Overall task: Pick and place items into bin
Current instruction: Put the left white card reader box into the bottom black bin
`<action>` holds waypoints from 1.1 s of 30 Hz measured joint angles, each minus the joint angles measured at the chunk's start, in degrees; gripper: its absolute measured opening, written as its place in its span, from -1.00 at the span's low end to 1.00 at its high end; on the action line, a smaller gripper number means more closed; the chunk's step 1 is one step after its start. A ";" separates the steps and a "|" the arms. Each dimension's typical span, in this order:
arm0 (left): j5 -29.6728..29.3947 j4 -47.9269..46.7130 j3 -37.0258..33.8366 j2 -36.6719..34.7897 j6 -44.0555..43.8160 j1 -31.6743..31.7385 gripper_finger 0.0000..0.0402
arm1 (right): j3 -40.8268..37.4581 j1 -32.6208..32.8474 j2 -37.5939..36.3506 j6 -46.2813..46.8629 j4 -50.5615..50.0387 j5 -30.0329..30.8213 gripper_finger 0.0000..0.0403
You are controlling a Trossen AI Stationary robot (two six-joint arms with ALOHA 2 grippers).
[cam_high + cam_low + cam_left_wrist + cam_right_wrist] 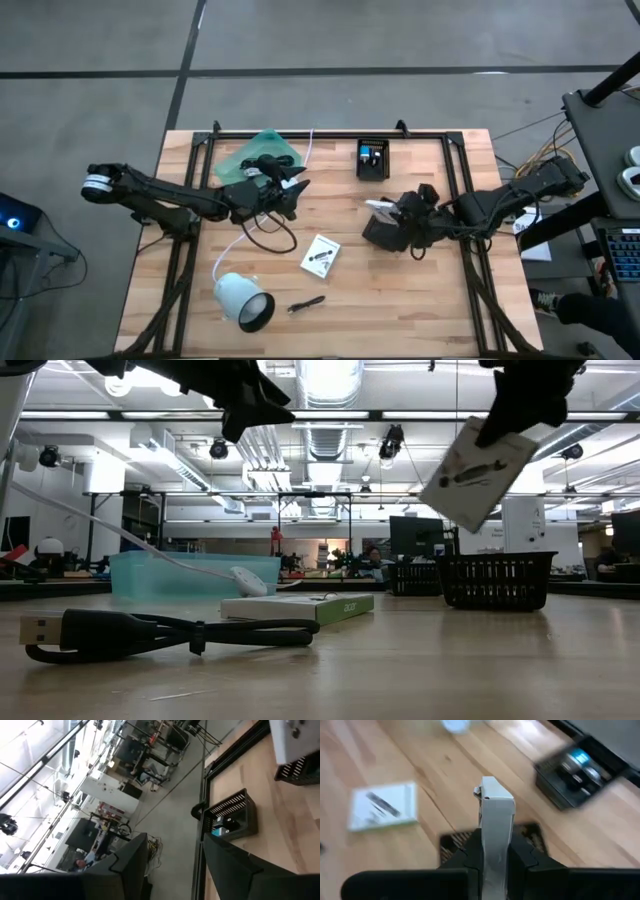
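**Card held over a black basket, ready to drop**

The right gripper (492, 851) has its jaws closed on a white printed card (494, 815), pinching it by one edge so that it hangs clear of the table (440, 300). In the low view the card (477, 472) is well off the wood and tilted. Directly under the jaws sits a small black mesh basket (383, 233), so the card looks to be held there for release into it. A second black basket (373, 160), already holding some blue and dark items, stands farther off beyond the jaws, near the table's back rail.

The left gripper (290, 195) is raised well behind the black coiled cable (268, 236), which lies flat on the table. Its fingers (235, 870) stand apart with nothing between them, so the jaws are open, probably waiting for their turn.

Still on the table are a second white card (320, 256), between the two sets of jaws, and the black coiled cable (307, 303) near the white lamp (243, 301). A green tray (258, 155) sits just behind the left jaws.

My guess is that opening the right jaws is the next step; a card hanging edgewise could catch the basket's rim.
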 joint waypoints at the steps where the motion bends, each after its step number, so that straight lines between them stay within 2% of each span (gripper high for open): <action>1: 0.00 0.03 -0.06 0.06 0.00 0.00 -0.11 | 1.74 0.00 0.80 1.24 -3.86 -0.40 -0.85; 5: -0.02 0.18 -0.28 0.09 0.00 0.02 -0.11 | 8.78 0.00 4.34 4.37 -14.42 -3.47 -0.85; 14: -0.01 0.62 -1.58 0.09 0.00 0.15 -0.11 | 18.63 -1.93 16.34 5.23 -27.15 -10.58 -0.85; 22: -0.02 0.64 -2.10 0.11 0.00 0.15 -0.11 | 22.18 -4.00 24.24 0.17 -29.59 -10.71 -0.85; 33: -0.02 0.62 -2.10 0.13 0.00 0.15 -0.11 | 22.12 -7.13 28.60 -2.19 -30.21 -10.69 -0.85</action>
